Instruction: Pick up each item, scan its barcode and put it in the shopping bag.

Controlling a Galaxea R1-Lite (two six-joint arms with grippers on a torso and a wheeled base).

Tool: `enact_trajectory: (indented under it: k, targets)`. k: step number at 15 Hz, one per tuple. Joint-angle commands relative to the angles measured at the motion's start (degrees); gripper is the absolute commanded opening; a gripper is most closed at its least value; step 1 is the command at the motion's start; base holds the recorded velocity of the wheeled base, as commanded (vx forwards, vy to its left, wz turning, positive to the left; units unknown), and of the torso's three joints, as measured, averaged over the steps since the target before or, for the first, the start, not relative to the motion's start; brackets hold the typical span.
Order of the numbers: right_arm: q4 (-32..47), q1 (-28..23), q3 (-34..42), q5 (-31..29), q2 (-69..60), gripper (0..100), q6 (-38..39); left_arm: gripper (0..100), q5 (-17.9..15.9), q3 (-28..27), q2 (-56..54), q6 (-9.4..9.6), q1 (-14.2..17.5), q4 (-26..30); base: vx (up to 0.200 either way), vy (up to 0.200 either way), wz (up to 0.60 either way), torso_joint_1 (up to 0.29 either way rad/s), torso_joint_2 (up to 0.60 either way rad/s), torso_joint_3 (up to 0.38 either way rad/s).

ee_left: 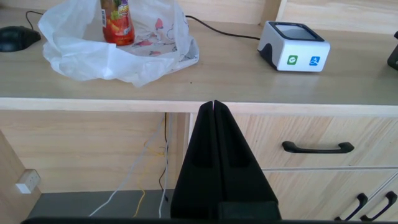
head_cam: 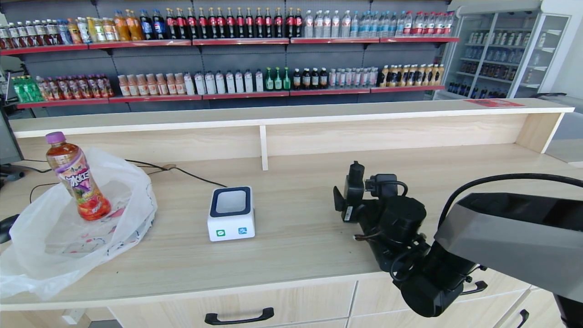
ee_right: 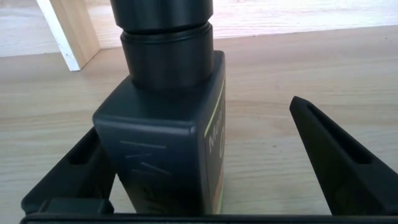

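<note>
Standing upright between wide-spread fingers of the right gripper (ee_right: pixel 196 134): dark bottle (ee_right: pixel 163 146), close against one finger, clear of the other. Left gripper (ee_left: pixel 213 121) well apart, fingers pressed together, empty.

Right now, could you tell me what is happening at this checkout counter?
The robot's right gripper is open around a dark bottle standing on the counter, right of the scanner; one finger is clear of it, so it isn't gripped. An orange drink bottle stands in the plastic bag at the left. The left gripper is shut, low in front of the drawers, holding nothing.
</note>
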Motion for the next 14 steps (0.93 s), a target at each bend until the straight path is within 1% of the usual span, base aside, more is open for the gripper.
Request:
enact_trajectory:
  k: [1,14]
  targets:
    - [-0.08,0.00,0.18,-0.01,-0.07,0,-0.01,0,0.01,0.00,-0.02,-0.02,0.00,-0.01,0.000,0.000,0.00,0.000,0.00,0.000]
    - [-0.08,0.53,0.53,-0.01,-2.36,0,0.52,0,0.01,0.00,-0.02,-0.02,0.00,-0.01,0.000,0.000,0.00,0.000,0.00,0.000]
